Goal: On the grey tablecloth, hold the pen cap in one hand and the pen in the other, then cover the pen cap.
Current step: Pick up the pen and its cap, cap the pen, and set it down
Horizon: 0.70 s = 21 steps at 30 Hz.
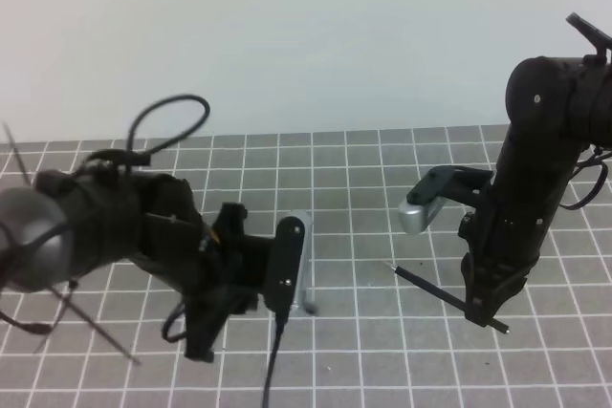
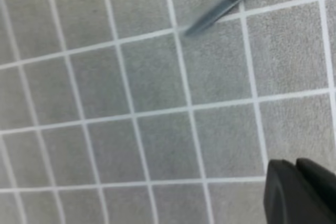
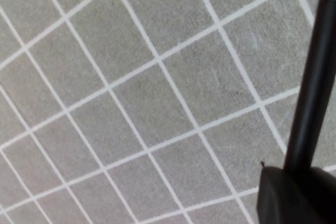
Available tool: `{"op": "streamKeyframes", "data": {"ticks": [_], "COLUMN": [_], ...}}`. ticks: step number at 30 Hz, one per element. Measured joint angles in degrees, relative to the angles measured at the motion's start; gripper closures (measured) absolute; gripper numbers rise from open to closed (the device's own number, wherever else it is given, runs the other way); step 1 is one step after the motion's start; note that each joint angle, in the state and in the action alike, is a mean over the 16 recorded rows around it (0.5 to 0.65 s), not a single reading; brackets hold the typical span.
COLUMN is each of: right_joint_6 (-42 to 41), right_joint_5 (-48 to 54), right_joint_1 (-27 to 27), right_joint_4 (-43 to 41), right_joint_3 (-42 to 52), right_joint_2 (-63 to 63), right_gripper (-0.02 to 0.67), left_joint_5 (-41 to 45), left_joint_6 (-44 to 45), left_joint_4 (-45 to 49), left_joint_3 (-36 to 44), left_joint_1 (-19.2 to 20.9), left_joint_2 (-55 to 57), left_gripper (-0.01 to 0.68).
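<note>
The right end effector (image 1: 484, 311) is pinching the pen (image 1: 427, 286) near its back end. The pen hangs above the cloth (image 1: 363, 188), slanting down, with the silver tip pointing toward the middle. The left end effector (image 2: 297, 182) is pressed together with nothing between its fingers. The cap (image 2: 220, 4) lies flat on the cloth, well apart from it, in the upper right of the left wrist view; I cannot find it in the high view.

The cap looks light, hard and smooth. It would likely roll or squirt out of a loose pinch, so grip it across the middle of the body and leave the open mouth free. The pen is stiff but thin and could pivot in the grip when the cap presses on
</note>
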Motion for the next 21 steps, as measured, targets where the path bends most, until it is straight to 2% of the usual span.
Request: {"op": "streamKeyframes", "data": {"ticks": [8, 15, 18, 21], "right_joint_6": [0.4, 1.3, 1.9, 2.4], "right_joint_5": [1.8, 3.2, 3.5, 3.5], "right_joint_1": [-0.1, -1.0, -1.8, -2.8], "right_joint_4": [-1.6, -4.2, -5.1, -5.4], "right_joint_3": [0.0, 0.0, 0.0, 0.0], "right_joint_2": [0.0, 0.0, 0.0, 0.0], "right_gripper": [0.652, 0.652, 0.652, 0.652], "left_joint_5": [-3.9, -9.2, -11.3, -12.2], "left_joint_6": [4.0, 7.2, 3.1, -6.0], "left_joint_4": [1.8, -3.1, -6.5, -9.3], "left_joint_3": [0.0, -0.2, -0.7, -1.8], "left_joint_1": [0.0, 0.0, 0.0, 0.0], "left_joint_2": [-1.6, 0.4, 1.3, 1.9], "left_gripper": [0.66, 0.595, 0.565, 0.533]}}
